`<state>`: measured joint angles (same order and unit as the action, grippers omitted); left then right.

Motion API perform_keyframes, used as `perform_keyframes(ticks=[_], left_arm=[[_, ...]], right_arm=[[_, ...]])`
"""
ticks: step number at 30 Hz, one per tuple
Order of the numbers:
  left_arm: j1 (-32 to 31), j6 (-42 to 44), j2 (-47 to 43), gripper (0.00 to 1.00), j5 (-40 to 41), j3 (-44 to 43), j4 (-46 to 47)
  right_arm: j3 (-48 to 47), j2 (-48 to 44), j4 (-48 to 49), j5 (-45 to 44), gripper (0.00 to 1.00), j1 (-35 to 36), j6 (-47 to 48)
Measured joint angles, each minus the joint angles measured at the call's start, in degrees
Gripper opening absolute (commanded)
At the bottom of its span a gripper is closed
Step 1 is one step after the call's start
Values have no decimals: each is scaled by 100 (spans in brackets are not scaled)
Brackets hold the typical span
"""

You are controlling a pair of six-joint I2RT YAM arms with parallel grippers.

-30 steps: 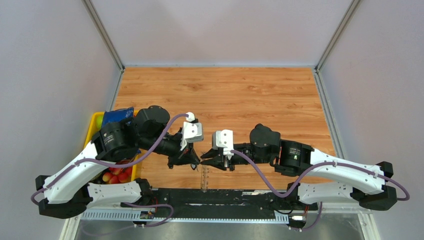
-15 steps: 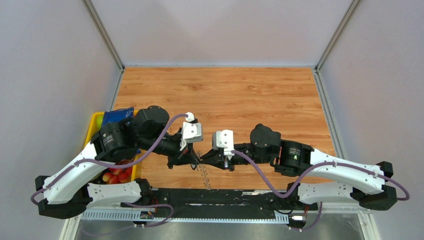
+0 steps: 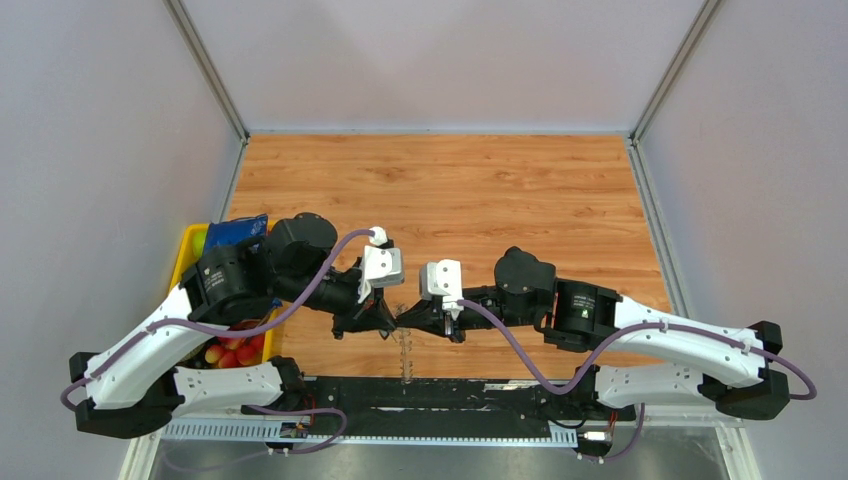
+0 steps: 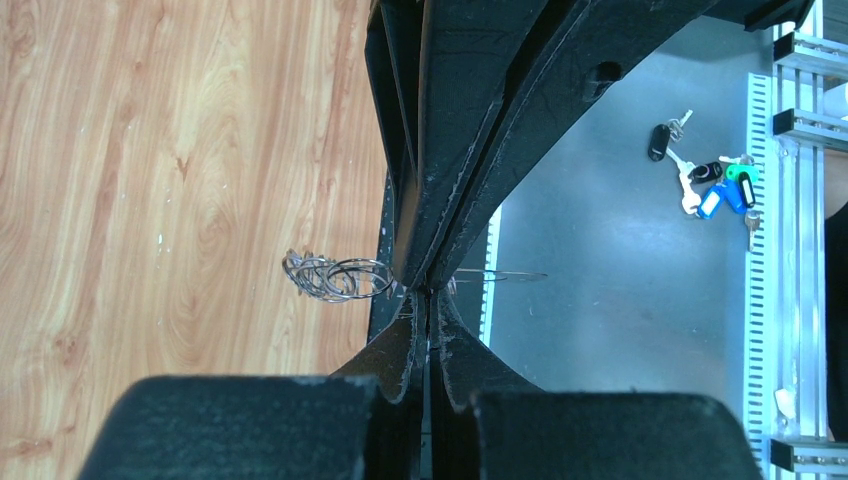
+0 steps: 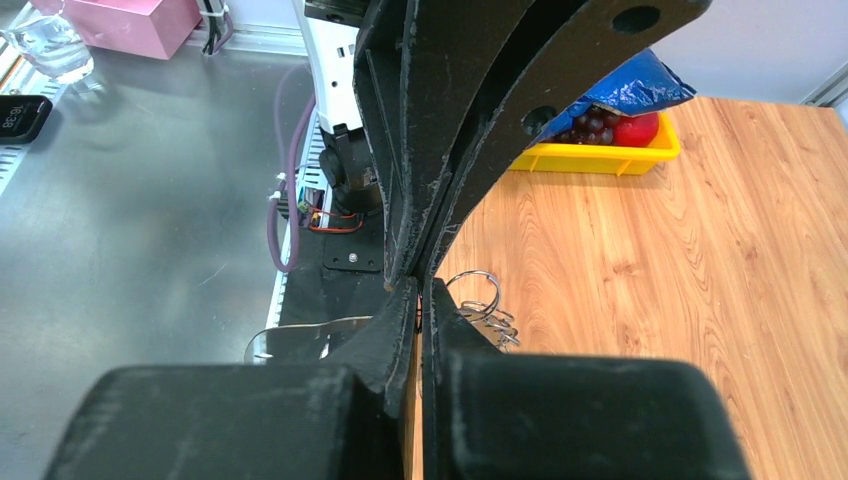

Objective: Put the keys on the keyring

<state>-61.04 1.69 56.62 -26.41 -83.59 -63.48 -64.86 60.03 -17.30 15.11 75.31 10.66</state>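
Grey wire, thin and springy, is what both arms are pinching: the keyring (image 4: 342, 278) hangs at the near edge of the wooden table (image 4: 150, 200), between the two sets of fingertips, its fringe of small rings (image 5: 482, 300) bunched just beside them. The left gripper (image 4: 428, 290) is clenched on the hoop's wire, and the right gripper (image 5: 418, 290) looks clamped on it too, though its contact point is partly hidden behind its own fingers. The keys (image 4: 718, 186) lie well apart from the hoop, on the grey metal surface (image 4: 600, 220) beyond the table edge, a black-headed key (image 4: 658, 142) a little aside from the coloured bunch. My judgement is that the trouble lies there: with 2 grippers busy on 1 ring, neither is free to fetch a key, and letting go with either may let the wire twist or slip from the other's narrow grip. The fingertips also sit almost touching, so a small misaligned pull could knock them together or spring the hoop loose.
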Motion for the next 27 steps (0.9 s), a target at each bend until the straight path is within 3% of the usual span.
perform_keyframes(ticks=[3,10,27], left_arm=[[0,0,-17,4,0,7,-2],[0,-2,-223,29,-7,155,273],[-2,-76,-992,35,118,713,2074]], right_arm=[[0,4,13,9,0,0,-4],[153,-151,243,-87,0,7,-122],[411,-807,1191,-597,0,116,-249]])
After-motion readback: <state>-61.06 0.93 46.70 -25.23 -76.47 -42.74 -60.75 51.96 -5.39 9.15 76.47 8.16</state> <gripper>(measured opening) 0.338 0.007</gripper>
